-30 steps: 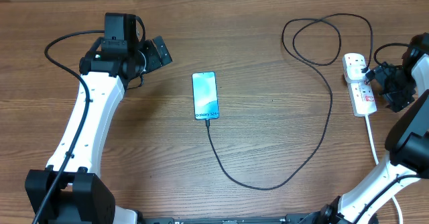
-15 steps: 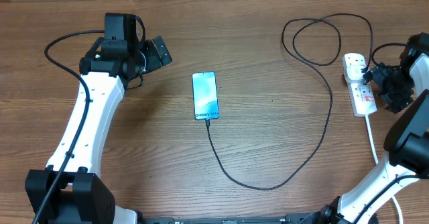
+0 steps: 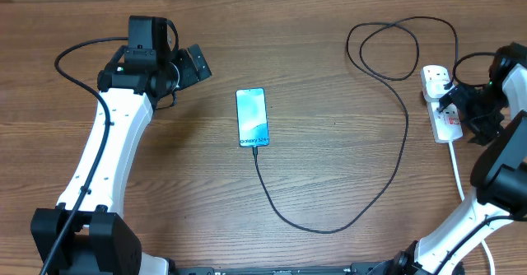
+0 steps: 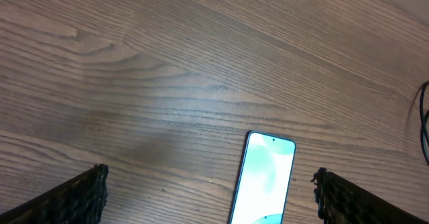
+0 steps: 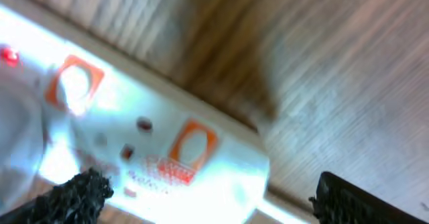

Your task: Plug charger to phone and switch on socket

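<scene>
The charger (image 3: 403, 143) loops across the table (image 3: 329, 193) from the socket (image 3: 441, 114) at its right edge to the phone (image 3: 253, 117) mid-table, apparently plugged in. Switching on seems in hand: the right gripper (image 5: 218, 200), spread over the socket, must press its switch. The left gripper (image 3: 196, 62) hangs spread too.

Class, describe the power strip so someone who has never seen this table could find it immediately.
Go to the right edge of the table, beside the right arm. The socket lies there, a long white strip. Unlike the thin black charger looping nearby, it trails a thick white cord.
</scene>
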Controlling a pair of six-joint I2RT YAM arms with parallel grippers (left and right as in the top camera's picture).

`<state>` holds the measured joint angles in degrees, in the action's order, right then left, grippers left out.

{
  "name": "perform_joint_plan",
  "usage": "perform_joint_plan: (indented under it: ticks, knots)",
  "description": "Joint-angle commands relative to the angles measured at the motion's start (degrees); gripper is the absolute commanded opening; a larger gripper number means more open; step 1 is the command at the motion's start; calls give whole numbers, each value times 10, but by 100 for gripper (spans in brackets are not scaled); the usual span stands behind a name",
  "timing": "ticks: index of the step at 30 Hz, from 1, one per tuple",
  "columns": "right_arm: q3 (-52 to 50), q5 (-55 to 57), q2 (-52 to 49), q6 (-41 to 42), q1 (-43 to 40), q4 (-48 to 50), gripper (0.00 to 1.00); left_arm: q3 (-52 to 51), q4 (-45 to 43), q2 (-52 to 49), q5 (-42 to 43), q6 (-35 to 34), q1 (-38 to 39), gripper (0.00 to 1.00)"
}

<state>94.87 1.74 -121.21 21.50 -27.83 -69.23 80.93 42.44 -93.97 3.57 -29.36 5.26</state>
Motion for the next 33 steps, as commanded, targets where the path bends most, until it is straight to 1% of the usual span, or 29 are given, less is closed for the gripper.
perform_joint_plan:
  ticks: [1,3,6,15,33]
  knots:
    - [80,-11,-3,-51,-4,-47,100,7,0,6,-8,13,4,100]
    - [107,-30,-3,-71,-1,-76,100,7,0,6,-8,13,4,100]
    - [114,-63,-3,-102,12,-90,100,7,0,6,-8,13,4,100]
    - [111,-65,-3,-105,56,-92,100,7,0,6,-8,13,4,100]
    - [111,-66,-3,-105,57,45,100,7,0,6,-8,13,4,100]
